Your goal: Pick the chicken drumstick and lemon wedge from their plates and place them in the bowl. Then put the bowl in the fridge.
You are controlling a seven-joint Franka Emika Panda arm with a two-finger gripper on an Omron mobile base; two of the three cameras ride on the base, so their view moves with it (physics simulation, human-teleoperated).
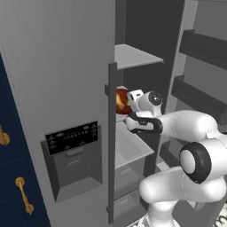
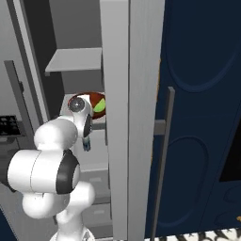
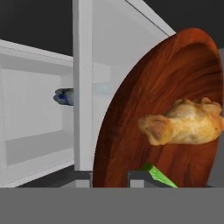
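Hand clenched on bowl rim; chicken drumstick and lemon wedge inside; bowl within open fridge, beside shelf edge.

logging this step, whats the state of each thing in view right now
fridge: door open, shelves showing
bowl: held by the end effector, inside the fridge opening, not set down that I can see
end effector: shut on the bowl's rim
drumstick: in the bowl
lemon wedge: in the bowl, by the rim
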